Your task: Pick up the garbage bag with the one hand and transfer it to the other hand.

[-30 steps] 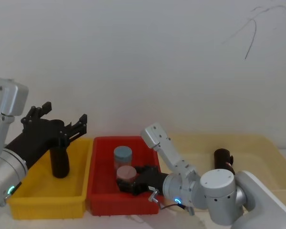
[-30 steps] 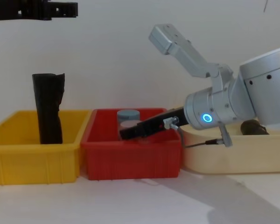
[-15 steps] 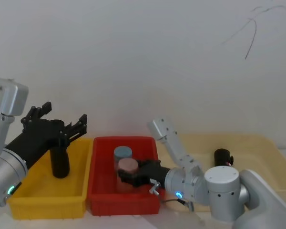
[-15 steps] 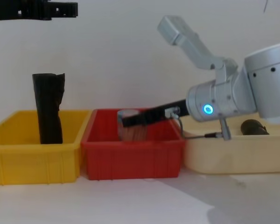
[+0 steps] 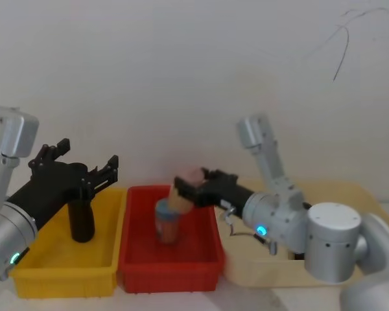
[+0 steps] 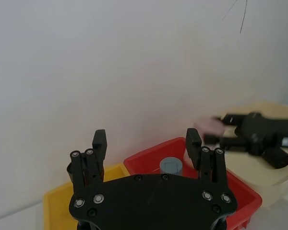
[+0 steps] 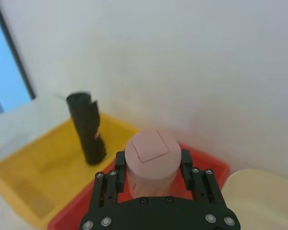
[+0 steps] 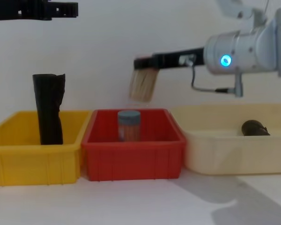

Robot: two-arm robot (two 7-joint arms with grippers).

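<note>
The garbage bag [image 8: 255, 127], a short black roll, lies in the cream tray [image 8: 225, 152] at the right; neither gripper touches it. My right gripper [image 8: 143, 63], on the arm with the blue ring light, hangs above the red bin [image 8: 131, 157], left of the bag. It is shut on a pink-lidded jar [image 8: 142, 86], which also appears between its fingers in the right wrist view [image 7: 151, 160]. My left gripper [image 5: 84, 163] hovers open and holding nothing above the yellow bin [image 5: 65, 282], far from the bag.
A tall slim black roll [image 8: 48, 108] stands upright in the yellow bin. A blue-lidded jar [image 8: 129, 125] stands in the red bin under the lifted jar. The three containers sit side by side against a white wall.
My right gripper has risen out of the red bin with the pink-lidded jar and now holds it above the bin. The left arm has not moved.
</note>
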